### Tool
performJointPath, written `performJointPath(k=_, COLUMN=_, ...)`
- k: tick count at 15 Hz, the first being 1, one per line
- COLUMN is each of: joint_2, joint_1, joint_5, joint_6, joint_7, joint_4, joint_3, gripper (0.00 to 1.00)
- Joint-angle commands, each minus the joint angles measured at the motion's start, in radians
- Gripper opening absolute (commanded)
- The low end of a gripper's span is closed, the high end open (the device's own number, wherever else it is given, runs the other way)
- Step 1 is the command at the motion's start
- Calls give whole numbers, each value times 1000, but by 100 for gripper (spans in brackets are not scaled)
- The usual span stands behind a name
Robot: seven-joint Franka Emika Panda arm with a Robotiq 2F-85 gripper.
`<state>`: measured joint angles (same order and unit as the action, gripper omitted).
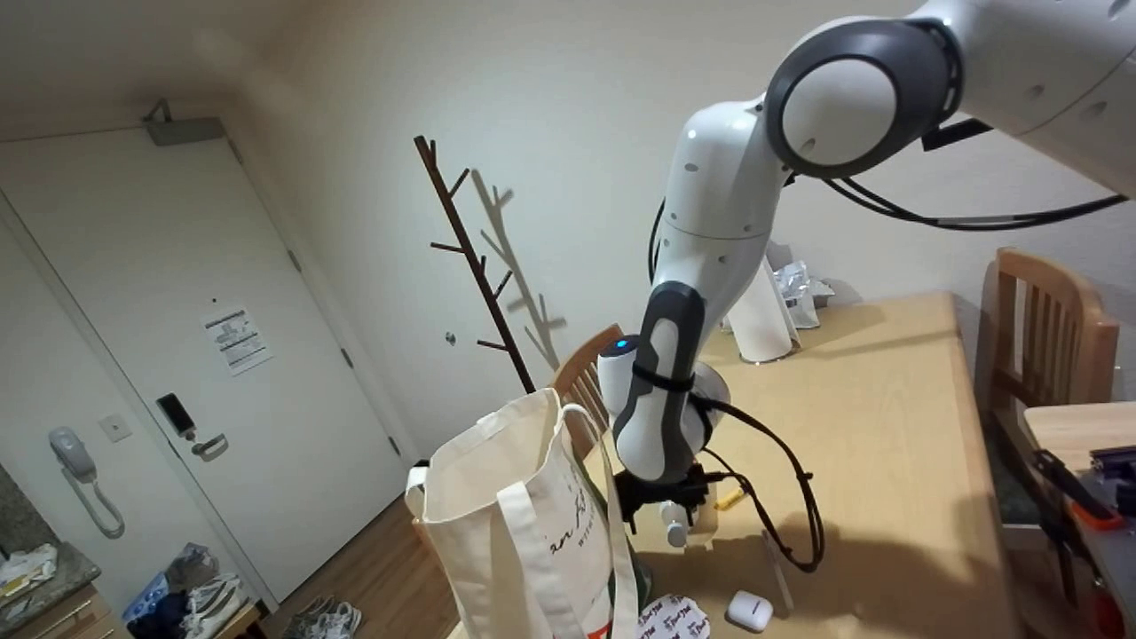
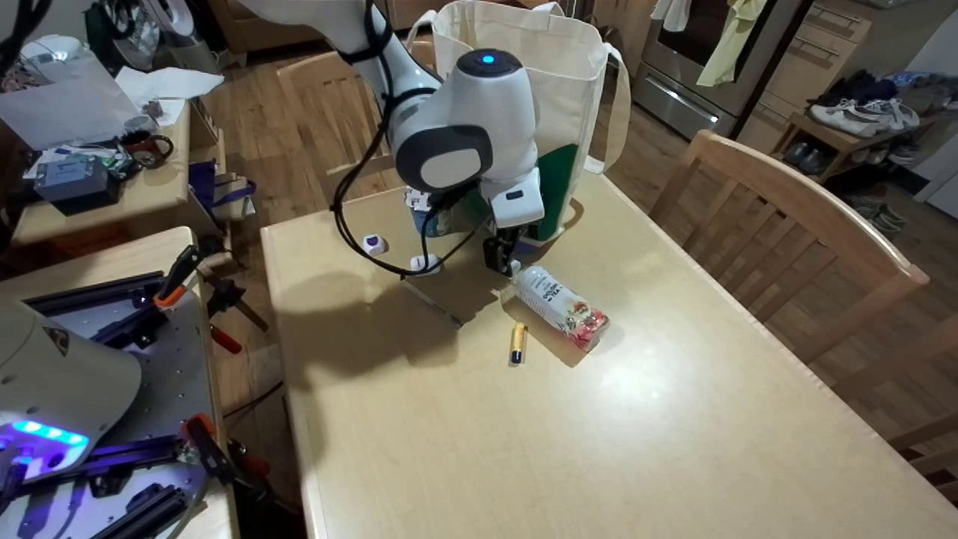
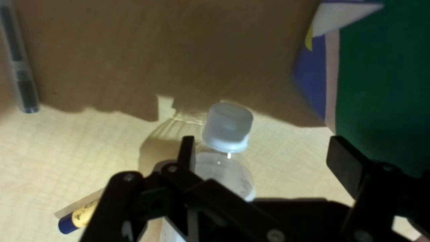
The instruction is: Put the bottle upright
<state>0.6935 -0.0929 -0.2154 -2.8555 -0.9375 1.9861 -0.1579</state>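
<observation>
Bottle [image 2: 561, 305] on its side on counter [image 2: 599, 449]; in an exterior view cap [image 2: 515, 267] points to 10 o'clock, bag [image 2: 569, 112] at 12 from bottle. I have hand [image 3: 263, 148] jaws apart, cap between them in wrist view; can't tell contact.

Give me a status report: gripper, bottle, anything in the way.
Gripper open, holding nothing. Bottle lying on its side, cap near gripper. Tote bag standing close by, might crowd the move.
</observation>
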Motion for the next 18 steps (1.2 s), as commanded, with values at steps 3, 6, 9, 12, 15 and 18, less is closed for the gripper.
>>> performJointPath(k=3, joint_2=-19, joint_1=40, joint_5=-71, joint_6=-35, joint_7=30, joint_4=29, joint_3=60, gripper=60)
performJointPath(k=6, joint_2=-22, joint_1=62, joint_5=-82, joint_6=-16, joint_7=47, joint_4=35, joint_3=94, gripper=41)
performJointPath(k=9, joint_2=-18, joint_1=83, joint_5=-94, joint_6=-19, joint_7=66, joint_4=32, joint_3=124, gripper=22)
performJointPath(k=12, joint_2=-20, joint_1=89, joint_5=-94, joint_6=-6, joint_7=65, joint_4=30, joint_3=128, gripper=61)
performJointPath(k=15, joint_2=-26, joint_1=87, joint_5=-77, joint_6=1, joint_7=87, joint_4=29, joint_3=119, gripper=78)
performJointPath(k=18, joint_2=-38, joint_1=102, joint_5=-80, joint_6=56, joint_7=123, joint_4=25, joint_3=125, gripper=97)
